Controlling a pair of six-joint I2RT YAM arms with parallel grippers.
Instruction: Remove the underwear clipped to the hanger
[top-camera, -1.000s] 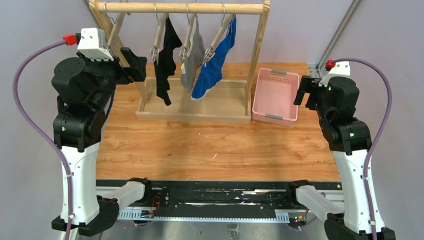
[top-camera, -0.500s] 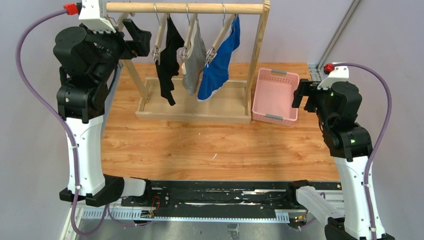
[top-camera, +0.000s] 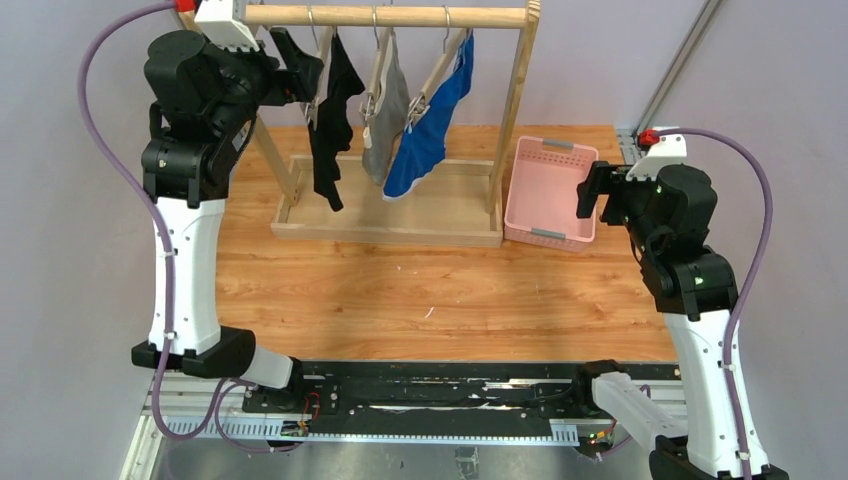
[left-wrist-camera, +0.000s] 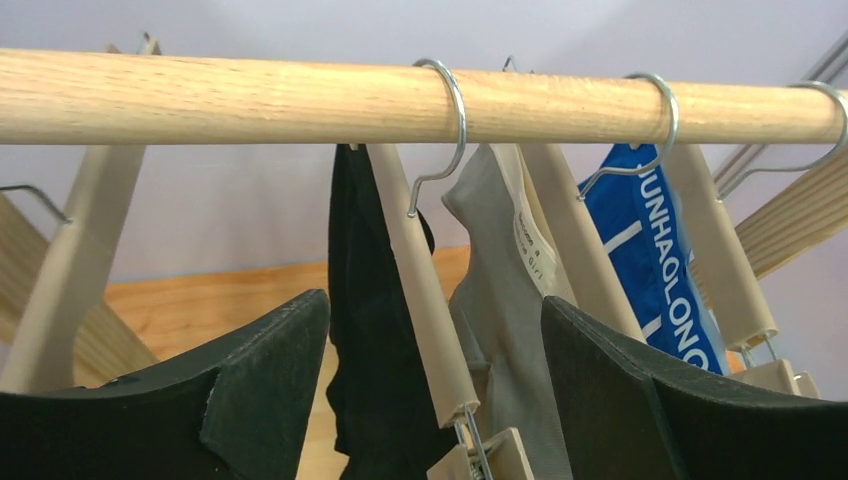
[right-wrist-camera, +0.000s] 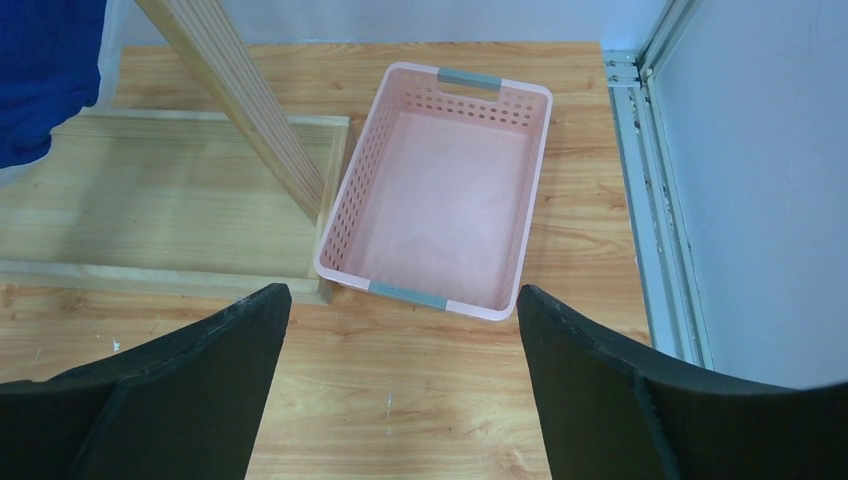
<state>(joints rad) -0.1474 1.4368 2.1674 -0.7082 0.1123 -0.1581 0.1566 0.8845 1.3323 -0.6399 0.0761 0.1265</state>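
**Containers.** The pink basket (right-wrist-camera: 352, 190) stood on the table (top-camera: 420, 290) at the right end of the wooden rack (top-camera: 512, 110), just beside its base tray (top-camera: 385, 232). Inside the basket only its own pink floor showed. The tray held the feet of the rack.

**Task items.** Four hangers (left-wrist-camera: 420, 290) hung from the rail (left-wrist-camera: 250, 98), the leftmost one empty. Each of the others carried one piece of underwear: the black briefs (top-camera: 330, 120) on the left, the grey briefs (top-camera: 388, 120) in the middle, and the blue briefs (top-camera: 425, 140) on the right. All three dangled over the tray.

**Jaws.** My left gripper (left-wrist-camera: 435, 320) was raised to rail height at the left end of the rack. Its jaws were spread wide and held nothing. In the wrist view, the black briefs and their hanger arm sat in the gap between the fingers. I could not tell whether either finger touched them.

My right gripper (right-wrist-camera: 402, 300) hovered above the table near the basket. Its jaws were also spread wide, gripping nothing.
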